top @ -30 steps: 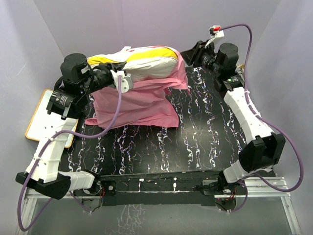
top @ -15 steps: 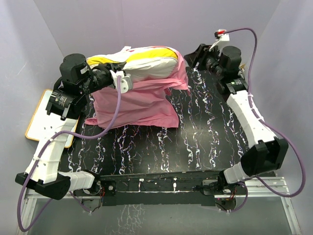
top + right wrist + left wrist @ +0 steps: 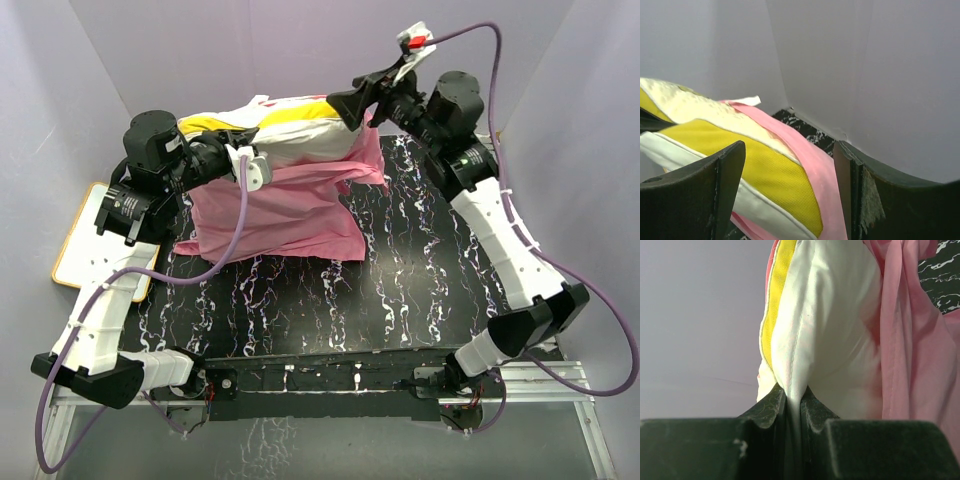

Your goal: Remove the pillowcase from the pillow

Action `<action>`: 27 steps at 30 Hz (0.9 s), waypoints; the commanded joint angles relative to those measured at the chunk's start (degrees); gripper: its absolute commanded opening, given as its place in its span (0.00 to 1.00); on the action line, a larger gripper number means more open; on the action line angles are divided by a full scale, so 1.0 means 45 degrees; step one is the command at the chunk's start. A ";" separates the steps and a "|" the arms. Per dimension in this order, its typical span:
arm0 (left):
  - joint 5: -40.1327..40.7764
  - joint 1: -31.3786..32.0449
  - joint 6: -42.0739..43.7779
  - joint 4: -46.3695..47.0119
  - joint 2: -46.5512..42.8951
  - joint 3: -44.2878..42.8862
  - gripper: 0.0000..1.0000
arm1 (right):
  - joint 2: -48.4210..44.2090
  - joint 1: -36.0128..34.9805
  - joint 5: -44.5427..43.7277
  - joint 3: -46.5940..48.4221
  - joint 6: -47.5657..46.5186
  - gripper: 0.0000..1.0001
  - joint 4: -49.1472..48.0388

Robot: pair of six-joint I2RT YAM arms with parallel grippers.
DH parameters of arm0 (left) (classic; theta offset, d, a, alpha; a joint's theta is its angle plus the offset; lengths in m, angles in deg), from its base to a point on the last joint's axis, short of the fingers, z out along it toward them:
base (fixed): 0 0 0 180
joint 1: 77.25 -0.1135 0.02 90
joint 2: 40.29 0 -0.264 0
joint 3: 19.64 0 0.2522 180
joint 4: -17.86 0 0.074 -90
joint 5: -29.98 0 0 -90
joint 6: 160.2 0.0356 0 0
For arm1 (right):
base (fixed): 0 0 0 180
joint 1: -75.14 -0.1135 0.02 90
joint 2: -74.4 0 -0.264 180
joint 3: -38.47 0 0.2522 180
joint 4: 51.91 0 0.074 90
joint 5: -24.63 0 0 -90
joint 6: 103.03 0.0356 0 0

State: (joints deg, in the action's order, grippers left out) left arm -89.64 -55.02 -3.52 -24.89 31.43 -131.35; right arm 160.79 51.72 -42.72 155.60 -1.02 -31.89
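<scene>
The pillow (image 3: pixel 305 128), white with a yellow band, is raised off the table at the back. The pink pillowcase (image 3: pixel 275 215) hangs off its underside down onto the table and still wraps the pillow's right end. My left gripper (image 3: pixel 238 136) is shut on the pillow's middle; the left wrist view shows white pillow (image 3: pixel 830 340) fabric pinched between the fingertips (image 3: pixel 770 402), with the pillowcase (image 3: pixel 912 350) to the right. My right gripper (image 3: pixel 350 108) stands open at the pillow's right end. In the right wrist view the yellow band (image 3: pixel 772 175) and the pillowcase's edge (image 3: pixel 815 165) lie between its apart fingers (image 3: pixel 727 172).
A white board with a yellow frame (image 3: pixel 82 245) lies at the table's left edge under the left arm. The black marbled table (image 3: pixel 400 270) stretches in front of the cloth. Grey walls (image 3: pixel 300 40) stand close behind the pillow and at both sides.
My right arm swung left from the back right corner to the pillow's right end, and its jaws opened wider. The left gripper and the pillow stayed where they were.
</scene>
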 commanded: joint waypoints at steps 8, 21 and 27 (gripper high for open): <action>-0.0763 0.0019 -0.0002 0.1077 -0.0794 0.0048 0.00 | 0.0890 0.0095 -0.2892 0.0176 -0.2518 0.73 0.1901; -0.0900 0.0019 -0.0031 0.1033 -0.1092 0.0263 0.00 | 0.1302 0.2624 -0.2466 -0.1596 -0.0797 0.68 0.0706; -0.0954 0.0019 -0.0032 0.1113 -0.1187 0.0273 0.00 | 0.1647 0.3671 -0.1046 -0.1872 0.0416 0.64 0.0368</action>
State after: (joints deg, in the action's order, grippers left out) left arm -91.20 -54.64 -3.81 -23.98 30.82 -128.86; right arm 165.97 64.20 -45.49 148.52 -1.18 -29.70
